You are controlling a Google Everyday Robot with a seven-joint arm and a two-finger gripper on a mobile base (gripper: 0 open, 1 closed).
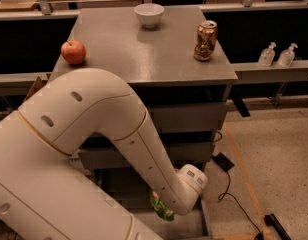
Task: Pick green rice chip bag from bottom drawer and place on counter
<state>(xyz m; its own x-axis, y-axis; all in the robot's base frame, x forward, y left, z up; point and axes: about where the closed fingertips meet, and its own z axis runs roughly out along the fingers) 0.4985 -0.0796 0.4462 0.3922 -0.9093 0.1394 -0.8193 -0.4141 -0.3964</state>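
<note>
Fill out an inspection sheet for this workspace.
Surface: counter, grey, bag not on it.
Job's things: green rice chip bag down in the open bottom drawer.
Clutter: apple, bowl, soda can on the counter.
Grippers: end effector low in the drawer at the bag, largely hidden by the arm.
Cables: black cable on the floor, right of the drawers.
Surroundings: two bottles on the right ledge.
</note>
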